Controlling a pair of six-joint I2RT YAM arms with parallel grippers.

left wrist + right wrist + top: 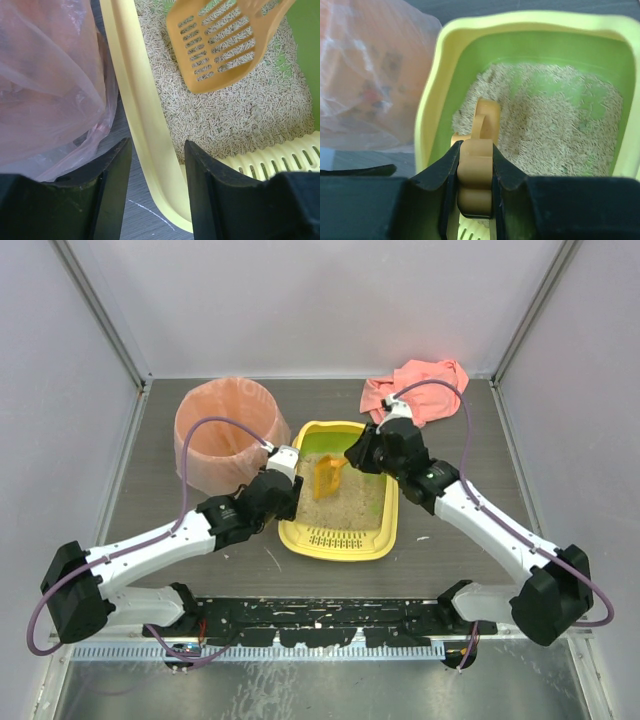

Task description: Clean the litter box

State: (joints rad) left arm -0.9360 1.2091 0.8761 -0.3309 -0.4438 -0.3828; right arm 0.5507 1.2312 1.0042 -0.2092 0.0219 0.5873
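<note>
One litter box (pixel 338 539) mid-table: yellow rim, green inner walls, slotted grate at near end, sandy litter. One orange scoop (pixel 326 478) over litter, handle clamped in right gripper (pixel 475 150). Astride left rim: left gripper (pixel 157 150), fingers apart, contact unclear. One pink-bagged bin (pixel 228 430) beside; one pink cloth (pixel 425 385) behind.

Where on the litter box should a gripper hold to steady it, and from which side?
On the litter box, probably the long rim beside the bin, from above: it is a narrow raised lip, and the open left gripper lines up over it. The bin crowds a sideways approach.
</note>
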